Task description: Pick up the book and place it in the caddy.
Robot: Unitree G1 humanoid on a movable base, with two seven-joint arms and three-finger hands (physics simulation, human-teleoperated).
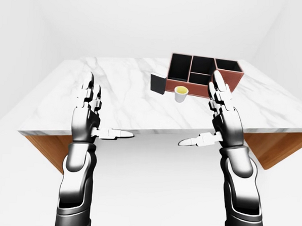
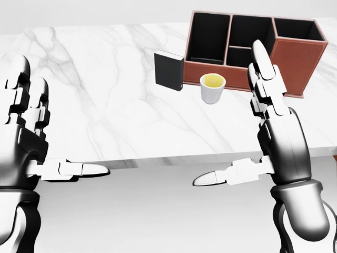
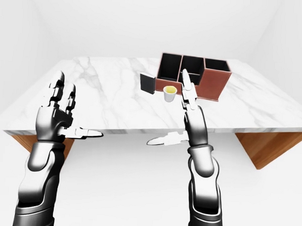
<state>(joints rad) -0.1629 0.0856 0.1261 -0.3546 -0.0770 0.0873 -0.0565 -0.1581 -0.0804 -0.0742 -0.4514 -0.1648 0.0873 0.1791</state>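
Left hand (image 2: 26, 139): raised palm-inward at the left of the head view, fingers spread and upright, thumb pointing right, holding nothing. Right hand (image 2: 274, 132): raised at the right of the head view, fingers extended upward, thumb pointing left, likewise empty. Both positioned near the lower edge of the marble table (image 2: 95, 105), apart from everything on it.

No brand, label or writing legible on any item.

Between the right hand and the caddy: small white cup (image 2: 212, 87) with yellowish interior, upright, just below the caddy's lower wall in the head view and just right of the book. Right fingertips overlapping the caddy's wall in that view; actual contact cannot be determined.

Book (image 2: 168, 70): black cover, plain, standing upright on the table, thin pale page edge visible along its top, just left of the caddy, separate from both hands.

Caddy (image 2: 295, 58): reddish-brown outside, black inside, several open compartments, at upper right of the table. Contents not discernible.
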